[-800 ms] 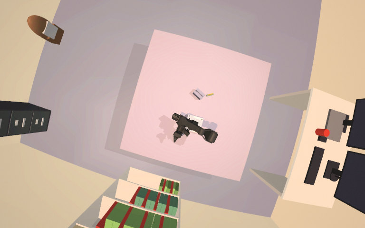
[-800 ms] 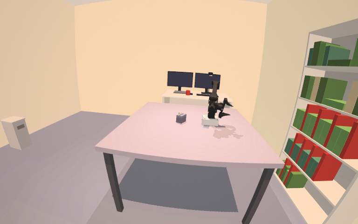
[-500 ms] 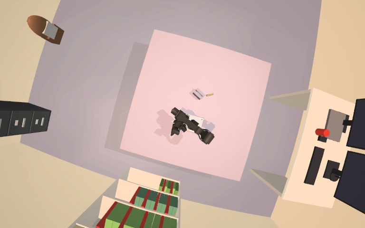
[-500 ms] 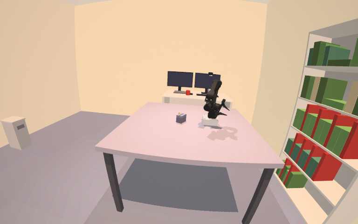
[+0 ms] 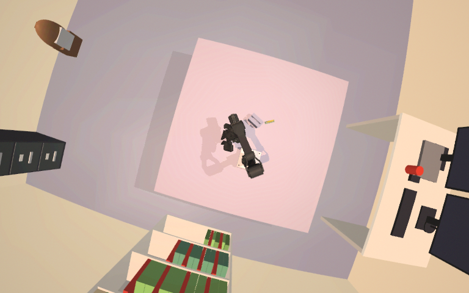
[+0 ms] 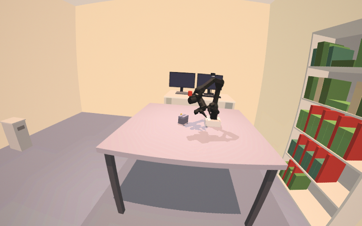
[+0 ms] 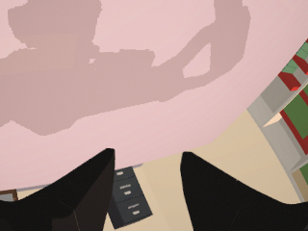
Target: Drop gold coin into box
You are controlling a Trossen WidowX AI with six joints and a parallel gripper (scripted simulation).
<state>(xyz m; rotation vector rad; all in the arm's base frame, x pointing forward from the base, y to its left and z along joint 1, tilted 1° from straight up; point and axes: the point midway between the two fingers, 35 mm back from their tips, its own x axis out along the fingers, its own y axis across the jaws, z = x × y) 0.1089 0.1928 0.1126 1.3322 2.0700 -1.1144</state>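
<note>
The gold coin (image 5: 270, 121) (image 6: 181, 114) shows as a small yellow strip just right of the box in the top view; in the exterior view only its top shows behind the box. The dark-green holder is too small to make out clearly. The closed grey box (image 5: 254, 120) (image 6: 183, 119) stands on the table, with a dark slot line across its lid. My gripper (image 7: 148, 158) is partly open, with nothing between its fingers. It hangs above the table between the base and the box's side, away from the coin. Coin and box are out of the wrist view.
The pink table (image 5: 297, 90) (image 6: 138, 138) carries the white arm base (image 6: 212, 122). The arm's folded links rise beside the box. Beyond the table edges stand a bookshelf (image 6: 317, 106), a dark cabinet (image 5: 34, 152) (image 7: 126, 194) and a desk with monitors (image 6: 182, 79).
</note>
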